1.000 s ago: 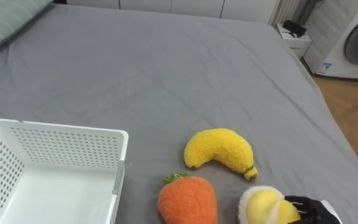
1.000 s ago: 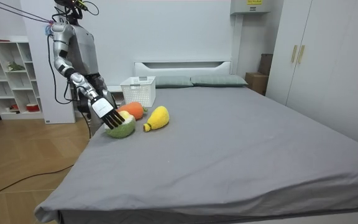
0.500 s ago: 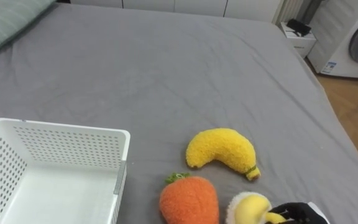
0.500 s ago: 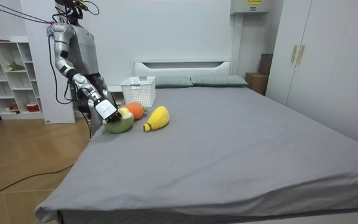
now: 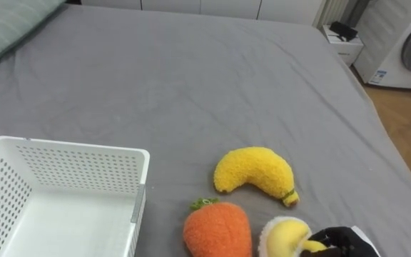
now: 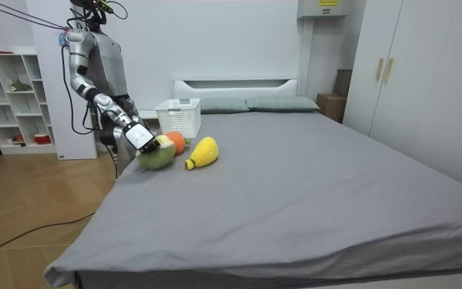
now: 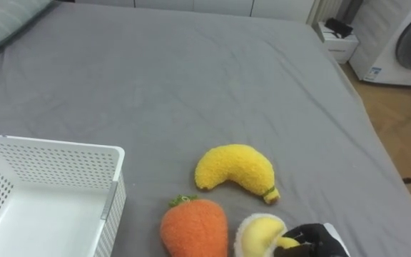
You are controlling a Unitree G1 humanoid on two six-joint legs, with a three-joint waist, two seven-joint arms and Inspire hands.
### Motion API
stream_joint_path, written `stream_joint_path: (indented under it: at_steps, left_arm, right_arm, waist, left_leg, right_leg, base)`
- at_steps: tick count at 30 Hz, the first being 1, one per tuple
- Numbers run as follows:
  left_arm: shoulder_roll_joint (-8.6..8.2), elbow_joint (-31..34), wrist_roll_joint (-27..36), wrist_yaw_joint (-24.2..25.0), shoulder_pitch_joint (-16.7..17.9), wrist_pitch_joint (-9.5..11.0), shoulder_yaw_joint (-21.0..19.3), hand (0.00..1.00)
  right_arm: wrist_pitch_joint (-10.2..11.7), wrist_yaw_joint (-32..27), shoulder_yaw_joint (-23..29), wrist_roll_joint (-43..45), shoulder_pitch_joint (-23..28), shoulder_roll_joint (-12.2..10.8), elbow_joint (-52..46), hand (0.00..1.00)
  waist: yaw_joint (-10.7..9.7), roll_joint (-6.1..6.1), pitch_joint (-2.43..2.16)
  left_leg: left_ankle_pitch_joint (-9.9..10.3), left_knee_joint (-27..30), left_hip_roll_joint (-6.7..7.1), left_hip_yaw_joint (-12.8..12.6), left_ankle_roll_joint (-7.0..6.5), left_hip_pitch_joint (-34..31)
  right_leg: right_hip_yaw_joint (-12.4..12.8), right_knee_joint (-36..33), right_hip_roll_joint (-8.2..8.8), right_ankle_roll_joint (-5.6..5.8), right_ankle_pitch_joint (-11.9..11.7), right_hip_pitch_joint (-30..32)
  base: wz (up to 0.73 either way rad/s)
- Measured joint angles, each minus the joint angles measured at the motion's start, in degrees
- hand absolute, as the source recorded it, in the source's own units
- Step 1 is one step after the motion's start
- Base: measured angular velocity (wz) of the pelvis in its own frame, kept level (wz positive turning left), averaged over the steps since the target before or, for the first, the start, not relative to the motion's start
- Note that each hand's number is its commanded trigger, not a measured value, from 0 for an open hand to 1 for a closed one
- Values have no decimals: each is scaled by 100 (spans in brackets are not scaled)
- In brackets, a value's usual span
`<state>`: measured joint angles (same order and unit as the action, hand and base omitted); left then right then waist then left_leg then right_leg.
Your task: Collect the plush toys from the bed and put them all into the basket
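Left eye view: right hand (image 5: 341, 241) is at the bottom edge w/ dark fingers curled over the round plush fruit half (image 5: 285, 237) (white rim, yellow middle). A sec ago the hand was just beside the toy. Now it's clamped on it, and the toy has slid a bit toward the orange plush carrot (image 5: 217, 230). The yellow plush banana (image 5: 254, 175) hasn't budged on the grey bed (image 5: 191, 78). The white plastic basket (image 5: 70, 148) sits empty to the robot's left.

Room view: robot stands at the bedside, on the room view's left. The fingers were spread flat over the toy's green skin before. Now they're closed, and the toy (image 6: 157, 152) is still resting on the sheet.

Right eye view: same story, fingers wrapped on the toy's near edge.

So imo grab no. 1 is done. Next it needs a swing left to the basket, then the carrot & banana.
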<state>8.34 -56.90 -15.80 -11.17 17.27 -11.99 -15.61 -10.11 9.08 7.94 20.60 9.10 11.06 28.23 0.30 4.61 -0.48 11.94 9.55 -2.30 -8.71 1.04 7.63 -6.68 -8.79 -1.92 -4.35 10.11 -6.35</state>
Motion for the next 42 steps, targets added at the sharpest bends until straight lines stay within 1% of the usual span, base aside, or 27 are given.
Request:
stream_joint_path:
  at_steps: [3,5,6,7,9,13,16,19,24,26,28,32,34,35,37,39,40,42]
  left_arm:
    - [0,-22,-1,-3,1,111,-1,0]
    - [-1,-22,0,-20,-13,142,0,0]
    - [-1,-18,-2,-46,-32,171,-2,0]
    - [-1,-2,-4,-60,-55,204,-9,0]
    - [0,-1,-5,-65,-67,234,-19,0]
    - [5,0,-1,-79,-109,239,-20,0]
    - [4,17,0,-84,-144,239,-20,0]
    - [2,22,-2,-84,-173,240,-19,0]
    - [0,21,-4,-105,-180,244,4,0]
    - [0,12,-1,-114,-182,246,20,0]
    - [0,-142,-3,-116,-199,261,31,0]
    - [2,-162,-3,-116,-170,276,132,0]
    - [1,-160,59,-117,-195,290,218,0]
    - [0,-158,59,-117,-209,305,252,0]
    - [-1,-158,47,-117,-213,385,414,0]
    - [-34,-157,9,-117,-245,400,414,0]
    - [-42,-157,-18,-117,-268,408,411,0]
    - [-43,-157,-18,-117,-316,415,404,0]
  right_arm:
    - [12,-22,9,0,3,9,-262,100]
    - [13,-44,19,-5,3,12,-412,100]
    - [17,-71,24,6,4,14,-518,100]
    - [15,-73,30,25,6,22,-697,100]
    - [20,-81,40,31,6,59,-982,100]
    - [20,-88,98,35,9,194,-1586,100]
    - [13,-88,166,36,5,232,-1902,100]
    - [3,-87,236,-5,-2,235,-2227,100]
    - [-3,-46,232,-19,-5,234,-2715,100]
    - [-5,-27,229,-31,-17,234,-2917,100]
    - [-6,24,217,-32,-81,233,-3196,100]
    - [-7,78,191,-38,-216,233,-3643,100]
    - [-6,92,87,-104,-369,233,-3687,100]
    - [-7,94,30,-137,-405,233,-3687,100]
    - [-6,119,-260,-215,-562,223,-3726,100]
    - [-6,186,-420,-209,-566,219,-3872,100]
    - [-6,239,-523,-209,-568,212,-3979,100]
    - [-6,272,-684,-209,-613,213,-4104,100]
  waist:
    - [-2,52,-2]
    - [-5,82,4]
    - [-10,107,11]
    - [-10,122,29]
    - [-23,126,32]
    - [-24,114,33]
    - [-22,114,32]
    - [3,106,30]
    - [16,98,26]
    - [24,85,22]
    - [29,52,18]
    - [53,20,23]
    - [162,18,24]
    - [182,18,24]
    - [239,12,25]
    - [349,7,28]
    - [448,11,24]
    - [522,17,21]
  left_leg:
    - [-1,0,2,-21,-1,3]
    - [-1,3,1,-34,-1,3]
    - [-1,3,2,-37,-1,-1]
    - [-1,2,1,-38,-1,-7]
    - [-1,-1,2,-41,-1,-15]
    - [-1,-6,2,-43,-1,-16]
    - [-1,-7,2,-46,-1,-38]
    - [-1,-6,-2,-80,-1,-56]
    - [-1,-5,-1,-86,-1,-91]
    - [-1,-6,-1,-85,-2,-93]
    - [-1,-5,1,-83,-2,-93]
    - [-1,-5,1,-75,-2,-99]
    - [-1,-4,2,-79,-2,-97]
    - [-1,-3,3,-76,-2,-96]
    - [-1,12,4,-53,-2,-112]
    - [-1,12,4,-45,-2,-140]
    - [-2,15,5,-29,-2,-190]
    - [-9,22,8,0,-12,-247]
  right_leg:
    - [31,-20,-3,1,-1,42]
    - [43,-21,-5,2,-1,46]
    - [47,-21,-5,2,-2,55]
    - [50,-24,-5,2,-2,64]
    - [56,-21,-6,3,-2,72]
    - [57,-11,-6,4,-4,64]
    - [60,-13,-6,4,-4,94]
    - [110,-100,-12,4,-4,156]
    - [114,-101,-12,6,-7,167]
    - [113,-106,-11,6,-7,168]
    - [112,-107,-10,6,-8,153]
    - [106,-100,-10,6,-8,143]
    - [97,-95,-8,6,-9,160]
    - [90,-93,-6,6,-9,163]
    - [39,-90,5,6,-9,172]
    - [32,-89,6,6,-9,181]
    - [19,-88,7,6,-8,191]
    - [-3,-90,10,3,-12,242]
  base:
    - [-5]
    - [-4]
    - [0]
    - [0]
    - [0]
    - [0]
    - [0]
    - [-6]
    - [-1]
    - [0]
    - [0]
    - [0]
    - [0]
    - [4]
    - [8]
    - [4]
    - [4]
    - [5]
